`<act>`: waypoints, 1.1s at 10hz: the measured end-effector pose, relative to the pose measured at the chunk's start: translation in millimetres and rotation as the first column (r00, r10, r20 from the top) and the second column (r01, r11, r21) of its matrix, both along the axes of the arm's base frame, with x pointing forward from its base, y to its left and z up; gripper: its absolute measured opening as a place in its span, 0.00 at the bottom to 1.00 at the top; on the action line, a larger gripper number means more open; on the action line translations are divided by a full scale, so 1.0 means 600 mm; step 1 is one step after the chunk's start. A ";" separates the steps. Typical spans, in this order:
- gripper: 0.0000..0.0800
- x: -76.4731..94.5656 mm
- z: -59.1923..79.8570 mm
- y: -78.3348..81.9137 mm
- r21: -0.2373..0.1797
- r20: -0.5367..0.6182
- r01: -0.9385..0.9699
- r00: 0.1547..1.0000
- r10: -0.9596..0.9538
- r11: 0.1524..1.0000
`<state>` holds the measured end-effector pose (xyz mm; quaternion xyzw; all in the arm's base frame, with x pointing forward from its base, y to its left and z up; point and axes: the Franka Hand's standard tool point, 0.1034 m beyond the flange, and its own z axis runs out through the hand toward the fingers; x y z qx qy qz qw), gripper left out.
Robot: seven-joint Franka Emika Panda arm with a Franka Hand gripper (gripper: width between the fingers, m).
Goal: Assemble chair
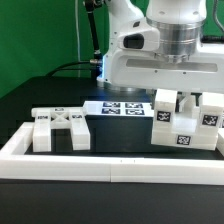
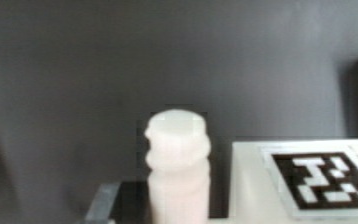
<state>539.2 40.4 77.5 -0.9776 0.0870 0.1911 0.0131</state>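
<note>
In the wrist view a white ribbed peg [image 2: 179,160], one of the chair's parts, stands upright between my gripper's [image 2: 179,212] jaws, which are shut on it. One grey finger [image 2: 110,205] shows beside the peg. Right next to the peg lies a white chair block [image 2: 314,175] with a black-and-white tag. In the exterior view the arm's hand [image 1: 168,55] hangs over a cluster of tagged white chair blocks [image 1: 186,122] at the exterior view's right; the fingertips are hidden among them. A white cross-braced chair piece [image 1: 62,127] lies at the exterior view's left.
The marker board [image 1: 118,107] lies flat on the black table between the two groups of parts. A long low white border rail [image 1: 110,166] runs along the front and up the exterior view's left side. A green backdrop stands behind.
</note>
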 end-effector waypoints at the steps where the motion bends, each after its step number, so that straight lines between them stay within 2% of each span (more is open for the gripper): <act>1: 0.31 -0.001 -0.004 -0.004 0.003 -0.060 0.004 0.998 -0.004 1.000; 3: 0.31 -0.013 -0.008 -0.012 0.012 -0.204 0.010 0.979 -0.007 1.000; 4: 0.31 -0.009 -0.012 -0.016 0.012 -0.239 0.012 0.971 -0.008 1.000; 5: 0.31 -0.027 -0.004 -0.019 0.023 -0.331 0.017 0.943 -0.008 1.000; 7: 0.31 -0.047 0.006 -0.025 0.036 -0.529 0.036 0.849 -0.011 0.999; 8: 0.31 -0.044 0.003 -0.028 0.037 -0.569 0.035 0.822 -0.008 0.999; 9: 0.31 -0.057 0.011 -0.034 0.038 -0.648 0.044 0.762 -0.009 0.998; 11: 0.31 -0.059 0.002 -0.052 0.013 -0.741 0.063 0.670 -0.032 0.998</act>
